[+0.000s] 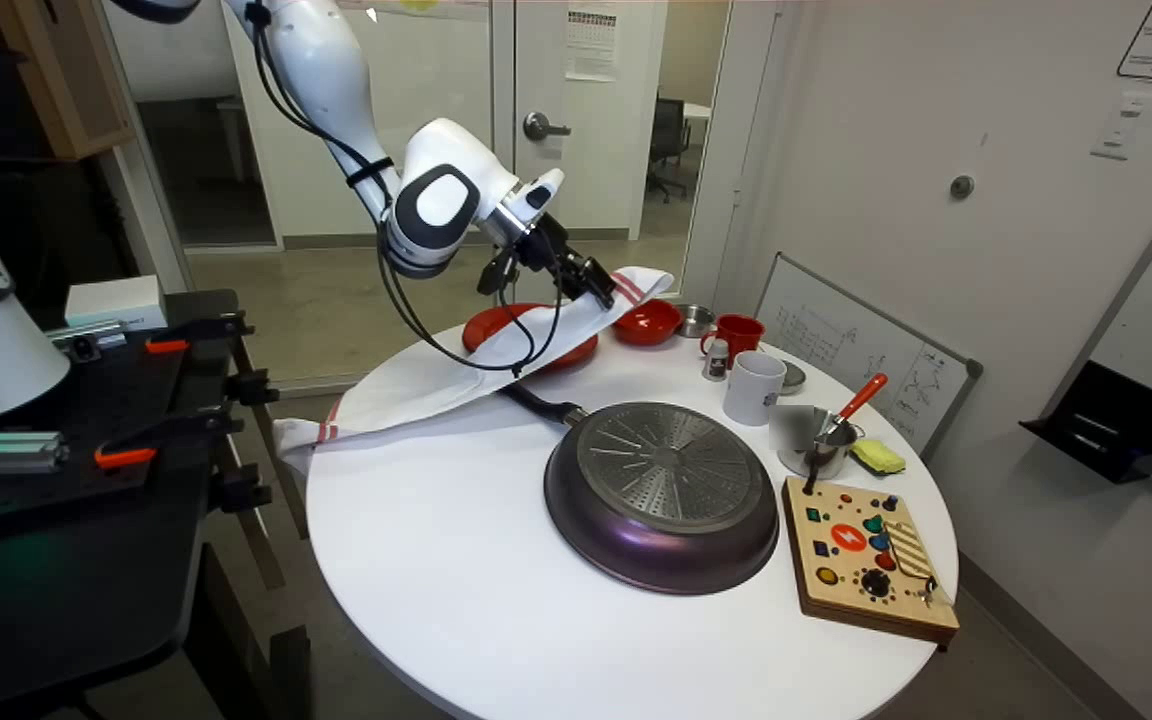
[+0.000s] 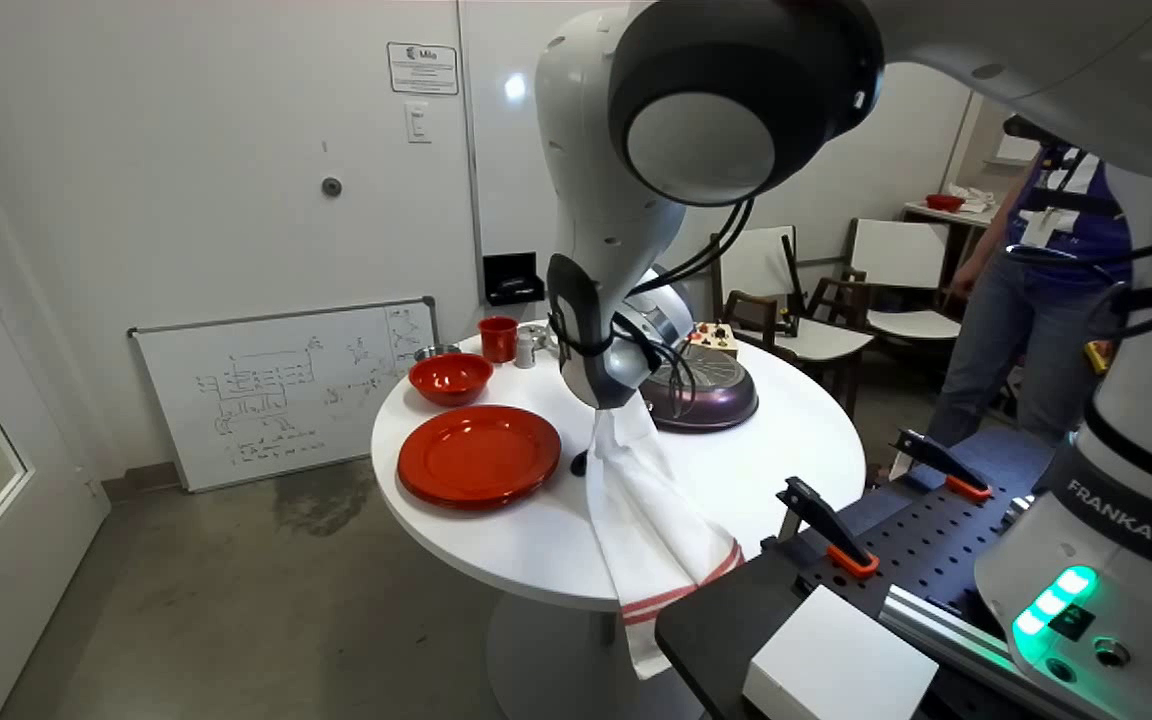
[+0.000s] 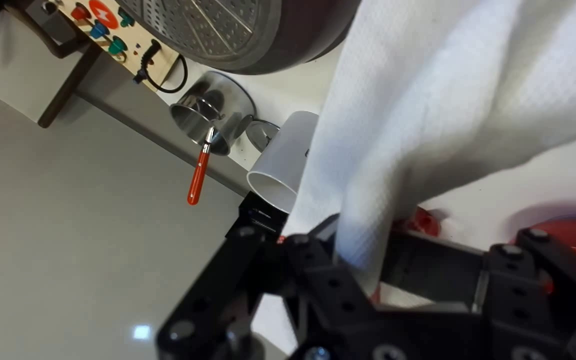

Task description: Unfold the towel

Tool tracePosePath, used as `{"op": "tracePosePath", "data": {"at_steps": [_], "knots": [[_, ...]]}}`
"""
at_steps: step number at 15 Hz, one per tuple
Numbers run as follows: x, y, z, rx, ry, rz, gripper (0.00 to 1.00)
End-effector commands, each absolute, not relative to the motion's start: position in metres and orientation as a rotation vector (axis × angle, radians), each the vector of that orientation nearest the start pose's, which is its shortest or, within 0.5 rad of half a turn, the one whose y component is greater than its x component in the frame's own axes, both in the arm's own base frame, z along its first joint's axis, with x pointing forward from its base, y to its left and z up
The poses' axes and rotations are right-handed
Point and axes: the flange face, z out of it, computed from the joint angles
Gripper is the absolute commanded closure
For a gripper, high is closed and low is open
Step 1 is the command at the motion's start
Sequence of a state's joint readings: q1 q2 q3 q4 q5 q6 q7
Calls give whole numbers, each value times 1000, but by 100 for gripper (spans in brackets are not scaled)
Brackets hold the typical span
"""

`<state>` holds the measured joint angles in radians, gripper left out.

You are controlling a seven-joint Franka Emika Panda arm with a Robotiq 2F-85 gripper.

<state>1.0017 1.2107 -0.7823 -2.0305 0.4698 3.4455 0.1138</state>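
Just above mid-frame in an exterior view, the end effector has the towel clamped near one striped end! It slopes down to centre-left, its other striped end hanging over the table's edge, pan bottom-up near centre.

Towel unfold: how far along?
Looks partly done: towel opened lengthwise, one striped end hanging past the edge of the table. In hand: claw shut on it near the other striped end, above the table. Left: likely lower that end and spread the folds showing in the wrist view.
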Motion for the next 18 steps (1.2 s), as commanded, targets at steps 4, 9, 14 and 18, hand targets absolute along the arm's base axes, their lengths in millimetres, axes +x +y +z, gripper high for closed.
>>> {"op": "tracePosePath", "data": {"at_steps": [4, 9, 14, 18], "knots": [[627, 94, 91, 2392, 224, 1021, 100], [644, 102, 94, 2396, 229, 1018, 100], [656, 111, 84, 2432, 246, 956, 73], [673, 123, 79, 2443, 255, 933, 58]]}}
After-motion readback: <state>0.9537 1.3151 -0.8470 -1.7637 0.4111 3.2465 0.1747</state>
